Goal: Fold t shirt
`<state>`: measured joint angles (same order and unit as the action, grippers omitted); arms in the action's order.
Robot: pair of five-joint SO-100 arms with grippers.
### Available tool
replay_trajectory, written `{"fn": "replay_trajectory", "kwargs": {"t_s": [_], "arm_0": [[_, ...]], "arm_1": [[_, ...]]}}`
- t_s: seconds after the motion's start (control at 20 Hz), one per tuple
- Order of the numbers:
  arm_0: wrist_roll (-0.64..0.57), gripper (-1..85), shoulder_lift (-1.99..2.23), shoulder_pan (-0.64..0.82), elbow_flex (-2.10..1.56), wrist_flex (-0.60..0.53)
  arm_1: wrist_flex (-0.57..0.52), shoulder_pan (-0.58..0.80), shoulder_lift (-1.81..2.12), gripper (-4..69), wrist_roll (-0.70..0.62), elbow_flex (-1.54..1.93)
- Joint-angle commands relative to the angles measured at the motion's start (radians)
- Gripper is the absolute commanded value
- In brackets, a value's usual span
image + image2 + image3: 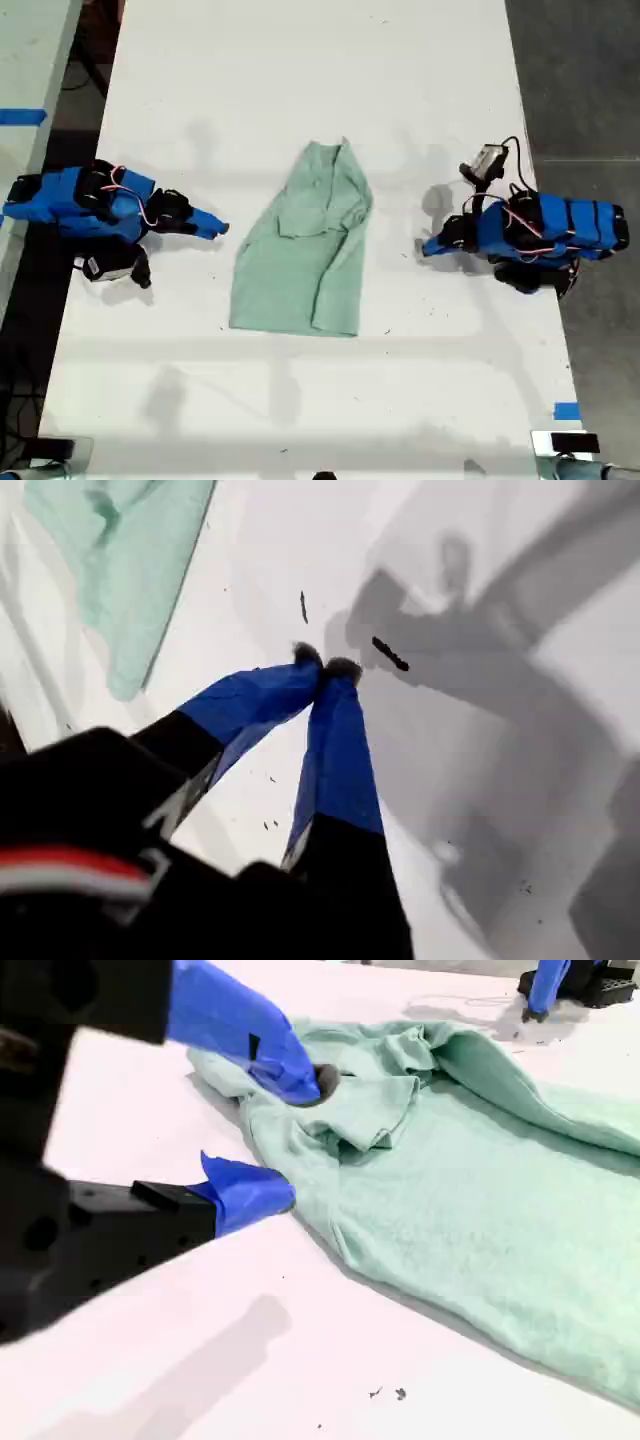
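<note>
The pale mint-green t shirt lies wrinkled on the white table, narrow at the far end and wide at the near hem, with a sleeve folded onto its middle. My second gripper is at the exterior view's left, just off the shirt's edge. It stands open, both fingertips just short of the shirt, above the table. My first gripper, at the exterior view's right, is shut and empty above bare table, apart from the shirt.
Blue tape marks the table near the exterior view's lower right corner. A second table with blue tape stands past a dark gap on that view's left. Dark floor lies on its right. Small devices sit at the front edge.
</note>
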<state>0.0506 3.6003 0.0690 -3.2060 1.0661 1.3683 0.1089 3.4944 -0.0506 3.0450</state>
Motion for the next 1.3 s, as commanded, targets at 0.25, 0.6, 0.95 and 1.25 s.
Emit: {"fn": "replay_trajectory", "kwargs": {"t_s": [0.25, 0.6, 0.95, 1.25], "arm_0": [[-0.052, -0.1, 0.005, 0.101, -0.028, -0.103], [-0.089, -0.1, -0.626, 0.153, 0.491, 0.067], [-0.066, 23.2, -1.608, -0.133, 1.111, 0.129], [-0.037, 22.5, -1.898, -0.144, 1.109, -0.067]], "arm_1": [[0.009, 0.000, 0.014, 1.9, 0.034, 0.043], [0.009, 0.003, 0.014, 1.9, 0.032, 0.043], [0.009, -0.002, 0.014, 1.9, 0.028, 0.043], [0.009, -0.006, 0.014, 1.9, 0.026, 0.043]]}}
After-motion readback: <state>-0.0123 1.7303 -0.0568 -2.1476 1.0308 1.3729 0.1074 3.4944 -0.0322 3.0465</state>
